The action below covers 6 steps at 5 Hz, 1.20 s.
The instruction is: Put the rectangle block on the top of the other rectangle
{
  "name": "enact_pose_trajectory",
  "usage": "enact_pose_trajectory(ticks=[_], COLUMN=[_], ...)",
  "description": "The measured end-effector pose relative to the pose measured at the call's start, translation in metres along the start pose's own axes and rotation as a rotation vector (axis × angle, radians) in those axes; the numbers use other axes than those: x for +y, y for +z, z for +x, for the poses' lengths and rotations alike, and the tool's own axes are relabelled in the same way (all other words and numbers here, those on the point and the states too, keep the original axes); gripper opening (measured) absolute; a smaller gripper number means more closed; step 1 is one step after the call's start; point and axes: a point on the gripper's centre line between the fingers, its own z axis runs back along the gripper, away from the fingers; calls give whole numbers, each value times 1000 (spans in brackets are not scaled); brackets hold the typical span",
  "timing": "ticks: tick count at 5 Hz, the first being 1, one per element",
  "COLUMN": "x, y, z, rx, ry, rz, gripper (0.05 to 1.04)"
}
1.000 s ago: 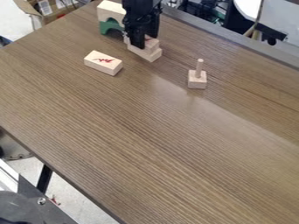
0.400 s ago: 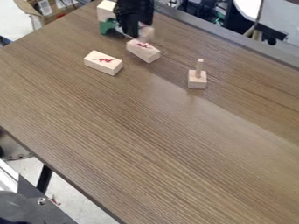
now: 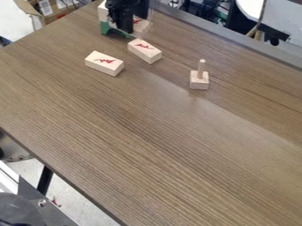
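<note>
The end effector (image 3: 133,23) appears clamped on a pale wooden block (image 3: 140,28), carried just behind the near marked block (image 3: 145,50), which serves as landmark here. The step in hand looks to be bringing that carried piece over a second rectangle; I can't tell whether the marked block is meant or the other rectangle (image 3: 103,63), lying to its left and a little nearer the camera. Either way, I'd line up the long sides while still high, centre the piece, lower it level until the faces meet, then let go gently and rise straight up (a slanted release would likely drag the top one askew). Take care leaving, too: the green arch (image 3: 105,28), with a pale block (image 3: 103,14) on it, stands close behind and left of the marked block. The peg on its base (image 3: 199,80) is to that block's right. All this sits on a brown wood-grain desk (image 3: 147,132); far beyond the marked block, to the left, is a cardboard box (image 3: 29,8) on the pale floor (image 3: 13,22).
</note>
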Motion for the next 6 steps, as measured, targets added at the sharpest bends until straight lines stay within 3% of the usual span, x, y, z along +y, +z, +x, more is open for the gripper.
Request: enact_pose_trajectory(ticks=[3,5,6], x=[25,29,25], y=[-11,-14,-34], z=[16,27,26], rx=[1,20,55], ry=[85,117,100], rz=[79,83,112], gripper=[534,534,534])
